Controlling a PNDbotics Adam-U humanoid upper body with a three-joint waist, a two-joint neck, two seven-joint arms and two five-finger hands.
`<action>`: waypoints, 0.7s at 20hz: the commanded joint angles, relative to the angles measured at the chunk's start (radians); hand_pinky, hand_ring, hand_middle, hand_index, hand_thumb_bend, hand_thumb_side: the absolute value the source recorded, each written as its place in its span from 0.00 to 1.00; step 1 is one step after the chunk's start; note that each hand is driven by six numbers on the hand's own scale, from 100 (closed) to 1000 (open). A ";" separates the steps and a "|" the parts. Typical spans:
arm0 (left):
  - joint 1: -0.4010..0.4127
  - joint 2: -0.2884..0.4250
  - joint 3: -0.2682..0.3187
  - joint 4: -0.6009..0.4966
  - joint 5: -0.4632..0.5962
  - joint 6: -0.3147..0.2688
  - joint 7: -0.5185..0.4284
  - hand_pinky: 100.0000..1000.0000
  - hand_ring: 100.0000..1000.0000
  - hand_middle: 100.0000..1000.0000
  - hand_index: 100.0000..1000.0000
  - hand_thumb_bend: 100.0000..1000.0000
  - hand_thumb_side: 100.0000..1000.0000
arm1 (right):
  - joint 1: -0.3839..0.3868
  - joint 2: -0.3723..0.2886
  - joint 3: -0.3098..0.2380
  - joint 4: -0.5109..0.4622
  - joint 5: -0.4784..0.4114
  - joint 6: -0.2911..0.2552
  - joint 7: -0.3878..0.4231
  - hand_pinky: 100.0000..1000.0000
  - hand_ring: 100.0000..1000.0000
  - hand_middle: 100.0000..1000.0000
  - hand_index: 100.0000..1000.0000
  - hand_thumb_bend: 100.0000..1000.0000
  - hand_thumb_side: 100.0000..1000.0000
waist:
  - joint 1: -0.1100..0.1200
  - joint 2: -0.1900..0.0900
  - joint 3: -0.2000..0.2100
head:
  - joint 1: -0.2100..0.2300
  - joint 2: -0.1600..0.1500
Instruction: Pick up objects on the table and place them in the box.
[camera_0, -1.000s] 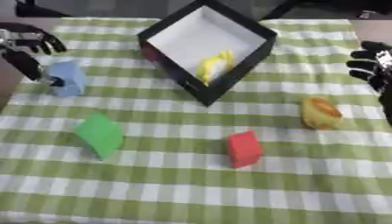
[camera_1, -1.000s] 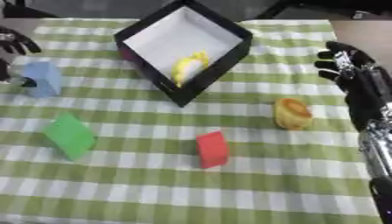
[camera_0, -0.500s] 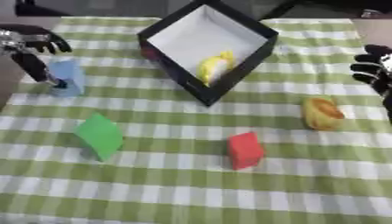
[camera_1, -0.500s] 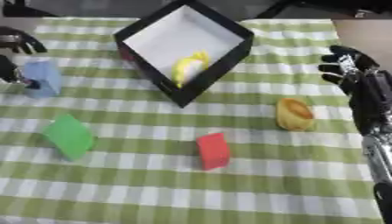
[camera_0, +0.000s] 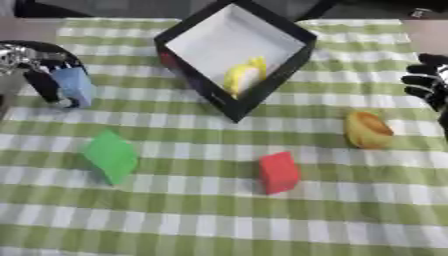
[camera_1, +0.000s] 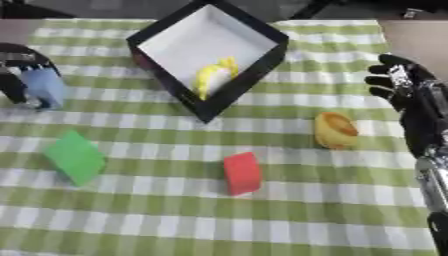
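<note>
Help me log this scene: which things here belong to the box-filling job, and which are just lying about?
Part of the job:
box, holding a yellow object
blue block at the left hand
green block
red block
yellow-orange bun

Lying about:
checked tablecloth
right hand, idle

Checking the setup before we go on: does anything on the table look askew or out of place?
Only the box: it sits turned cornerwise to the tablecloth's checks, and a small red patch shows on the outside of its left wall. Nothing looks spilled or damaged.
</note>
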 joint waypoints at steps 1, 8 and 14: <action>-0.031 0.021 0.012 -0.024 -0.003 0.011 -0.001 0.80 0.77 0.70 0.71 0.08 0.00 | -0.010 -0.012 -0.008 -0.011 0.007 -0.002 -0.003 0.81 0.75 0.68 0.80 0.00 0.63 | -0.004 -0.003 0.001 | 0.002 -0.003; -0.080 0.021 -0.006 -0.202 0.140 0.021 -0.020 0.81 0.76 0.68 0.69 0.00 0.00 | -0.009 -0.020 -0.009 -0.013 0.003 -0.005 -0.002 0.81 0.75 0.68 0.80 0.00 0.63 | -0.002 -0.018 0.003 | -0.010 0.007; -0.154 -0.009 -0.047 -0.333 0.237 0.053 -0.061 0.81 0.76 0.69 0.69 0.00 0.00 | -0.015 -0.030 -0.008 -0.017 -0.003 -0.007 0.001 0.81 0.75 0.68 0.80 0.00 0.62 | 0.002 -0.032 -0.002 | -0.032 0.009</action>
